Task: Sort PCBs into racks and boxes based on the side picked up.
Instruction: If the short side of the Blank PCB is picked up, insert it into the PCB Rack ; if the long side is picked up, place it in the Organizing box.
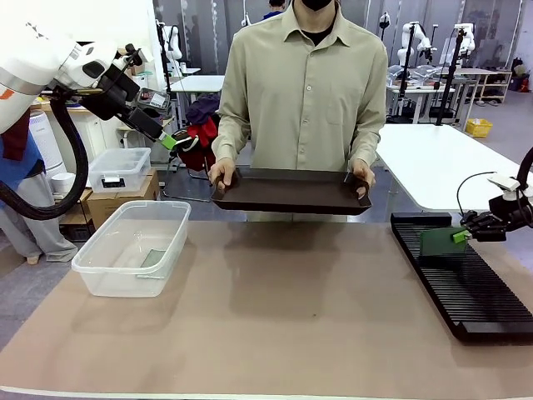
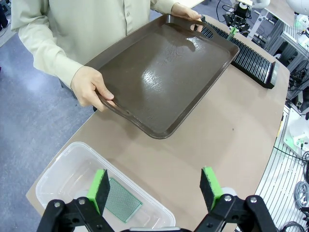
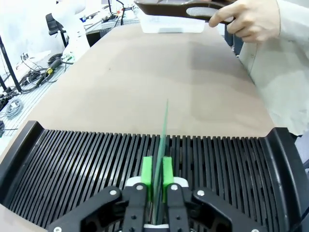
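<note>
Green PCB stands on edge in a rack slot, right gripper pads narrowly flanking it, squeezing or releasing unclear; left gripper wide above tub.

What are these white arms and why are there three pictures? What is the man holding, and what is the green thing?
Those are two robot arms with pinching claws called grippers. One picture is taken from between the arms, looking across the table at a person. The other two come from small cameras on each wrist.

The person holds a dark brown tray with both hands, and nothing lies on it.

The left gripper hangs open in the air above a clear plastic tub. One green circuit board lies flat inside the tub.

The right gripper has its green pads on either side of another circuit board, which stands on its edge in a slot of the long black rack. I can't tell if it is squeezing or letting go.
</note>
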You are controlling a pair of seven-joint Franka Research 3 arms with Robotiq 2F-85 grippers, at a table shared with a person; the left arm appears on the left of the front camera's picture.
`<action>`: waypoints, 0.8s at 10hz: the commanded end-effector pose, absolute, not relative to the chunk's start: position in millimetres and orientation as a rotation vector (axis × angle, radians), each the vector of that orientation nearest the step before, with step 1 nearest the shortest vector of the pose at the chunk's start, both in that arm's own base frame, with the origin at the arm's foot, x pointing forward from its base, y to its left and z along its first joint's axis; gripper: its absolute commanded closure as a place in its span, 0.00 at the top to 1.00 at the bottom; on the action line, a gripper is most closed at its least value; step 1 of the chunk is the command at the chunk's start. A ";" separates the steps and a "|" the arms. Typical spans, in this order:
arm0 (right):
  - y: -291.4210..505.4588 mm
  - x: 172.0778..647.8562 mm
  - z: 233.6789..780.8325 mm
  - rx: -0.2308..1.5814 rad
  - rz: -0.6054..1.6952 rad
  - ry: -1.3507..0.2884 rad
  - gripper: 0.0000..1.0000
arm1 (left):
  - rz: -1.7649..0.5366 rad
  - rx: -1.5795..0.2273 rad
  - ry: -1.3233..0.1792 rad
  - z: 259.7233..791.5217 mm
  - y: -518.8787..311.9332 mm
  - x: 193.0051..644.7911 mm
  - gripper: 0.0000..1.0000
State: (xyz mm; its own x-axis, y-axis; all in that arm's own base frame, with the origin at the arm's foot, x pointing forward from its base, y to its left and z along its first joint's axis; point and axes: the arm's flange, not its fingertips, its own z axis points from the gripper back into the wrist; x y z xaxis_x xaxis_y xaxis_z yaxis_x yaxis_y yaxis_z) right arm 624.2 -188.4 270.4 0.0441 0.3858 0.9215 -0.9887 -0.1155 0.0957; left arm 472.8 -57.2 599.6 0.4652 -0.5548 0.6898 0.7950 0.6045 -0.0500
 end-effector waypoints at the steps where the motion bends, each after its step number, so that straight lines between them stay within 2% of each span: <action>1: -187.2 625.5 267.6 1.065 1.428 -0.796 0.35 | -0.855 -0.392 -0.685 600.1 -57.0 473.8 1.00; 7: -188.7 625.6 274.4 1.047 1.443 -0.805 0.94 | -0.855 -0.392 -0.685 600.1 -57.0 473.8 1.00; 8: -189.3 625.3 280.2 1.031 1.448 -0.812 1.00 | -0.855 -0.392 -0.685 600.1 -57.0 473.8 1.00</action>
State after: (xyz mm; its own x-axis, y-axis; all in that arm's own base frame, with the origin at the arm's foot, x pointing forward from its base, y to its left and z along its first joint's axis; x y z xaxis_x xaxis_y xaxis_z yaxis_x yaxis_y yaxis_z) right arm 626.5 -188.9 271.9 0.0356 0.3861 0.9218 -0.9882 -0.1237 0.0900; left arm 472.8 -57.2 599.6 0.4652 -0.5548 0.6898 0.7950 0.6045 -0.0500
